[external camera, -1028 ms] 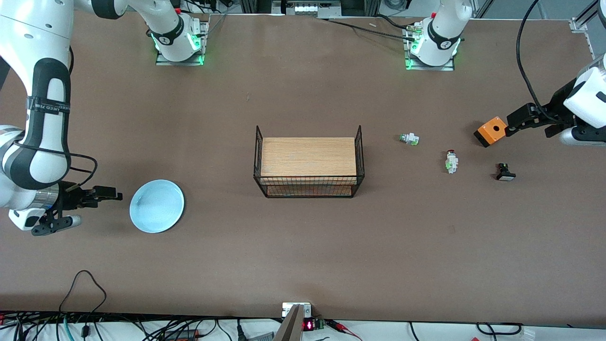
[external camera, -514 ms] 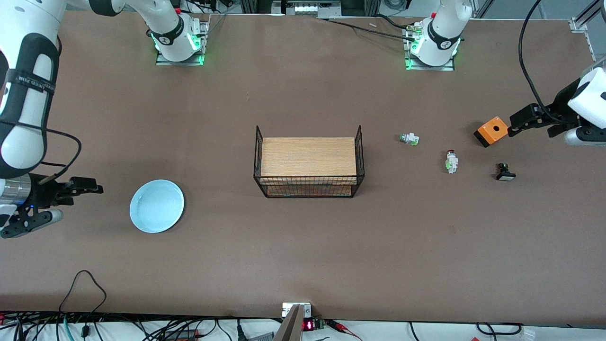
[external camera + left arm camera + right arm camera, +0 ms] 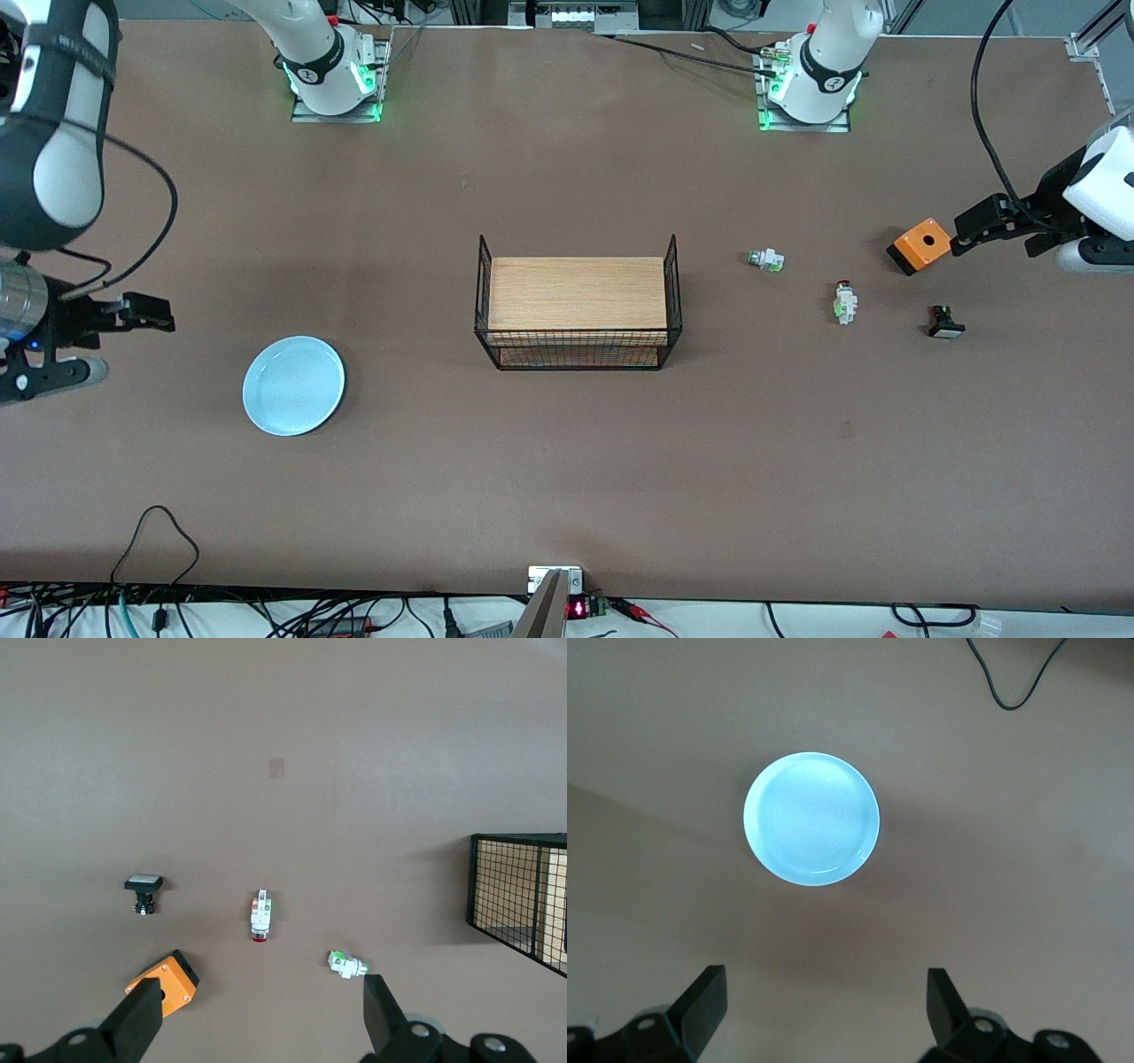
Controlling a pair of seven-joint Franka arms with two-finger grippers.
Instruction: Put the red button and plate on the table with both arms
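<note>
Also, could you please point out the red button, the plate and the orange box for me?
red button (image 3: 845,302), front view, middle of its whitish body
plate (image 3: 293,385), front view, bare centre
orange box (image 3: 919,245), front view, top face

The desk is plain matte brown. The plate is pale blue, unpatterned. The red button is whitish with a red cap and green marks. The rack is black wire mesh with a light wood-grain top. Just beside the left jaws lies an orange box.

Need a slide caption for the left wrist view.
Open left gripper above the table, looking down on the red button, green-capped button, orange box and wire rack.
</note>
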